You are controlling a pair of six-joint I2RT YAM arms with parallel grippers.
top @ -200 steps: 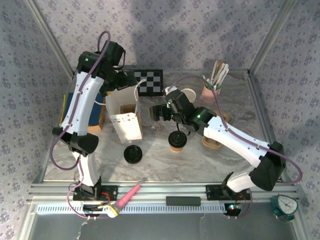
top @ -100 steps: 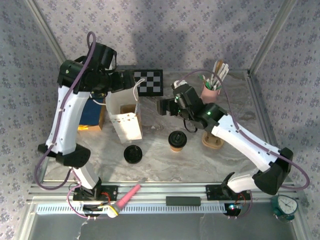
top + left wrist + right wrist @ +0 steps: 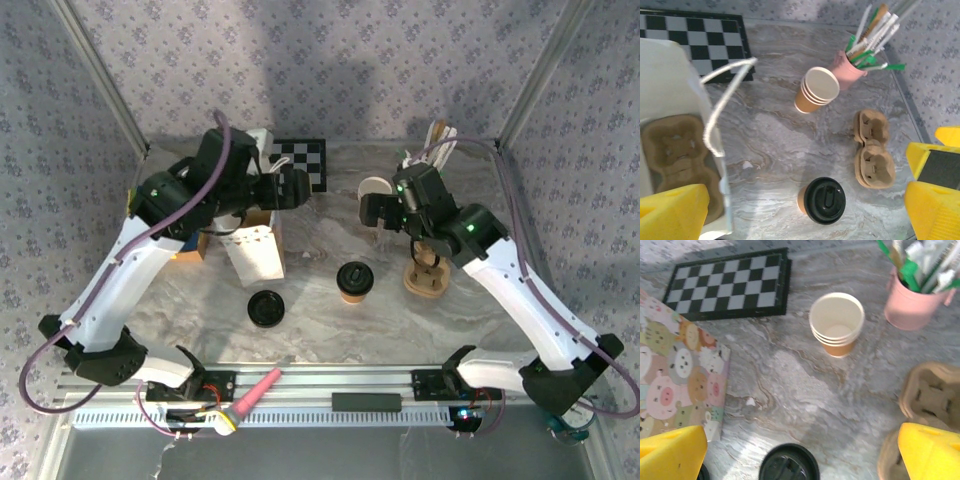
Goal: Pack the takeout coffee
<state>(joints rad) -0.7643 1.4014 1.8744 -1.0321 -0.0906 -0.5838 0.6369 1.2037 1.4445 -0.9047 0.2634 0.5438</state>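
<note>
We see the takeout coffee (image 3: pixel 354 281) upright in the middle of the table (image 3: pixel 330 330); it is a tan paper cup, closed by a round black lid of smooth plastic. It stands between the two claws and nearer to the arm bases than both, apart from each. The left gripper (image 3: pixel 296 188) hangs just beside the white paper bag (image 3: pixel 256 250); its yellow fingers (image 3: pixel 672 212) are spread wide and hold nothing. The right gripper (image 3: pixel 371 211) hangs by the stack of cups (image 3: pixel 376 188); its yellow fingers (image 3: pixel 927 452) are also wide apart and empty. The table has a smooth grey marble pattern; inside the bag lies a rough moulded pulp carrier (image 3: pixel 677 150); a loose black lid (image 3: pixel 266 308), flat and round, lies near the bag.
</note>
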